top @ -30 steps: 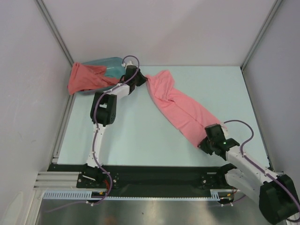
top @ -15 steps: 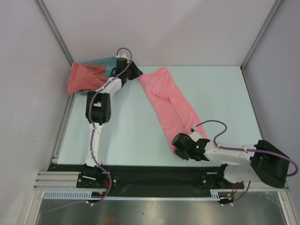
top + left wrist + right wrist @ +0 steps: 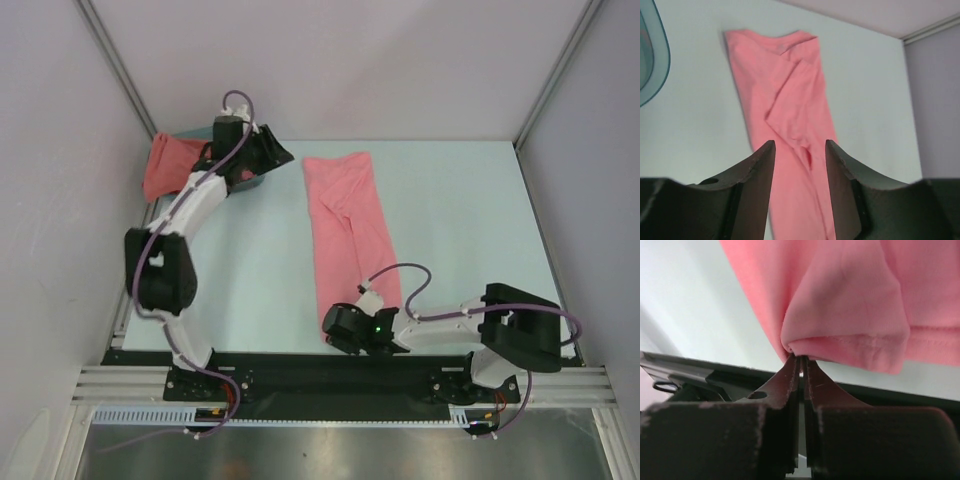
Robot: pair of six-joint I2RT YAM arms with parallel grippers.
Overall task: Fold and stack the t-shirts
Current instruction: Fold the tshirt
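Observation:
The light salmon-pink t-shirt lies as a long narrow strip running from the table's back to its front edge, with a diagonal crease in it. My right gripper sits at the strip's near end. In the right wrist view its fingers are shut on a bunched fold of the hem. My left gripper hovers open and empty left of the shirt's far end, and the shirt shows between its fingers. A darker coral-red t-shirt hangs out of the tub.
A teal translucent tub stands at the back left, its rim just left of my left gripper. Grey walls close in the left, back and right. A black rail runs along the front edge, right under my right gripper.
My left gripper opened, let go of the shirt's far end and drew back left toward the tub. My right gripper dragged the near end left and forward, straightening the strip.

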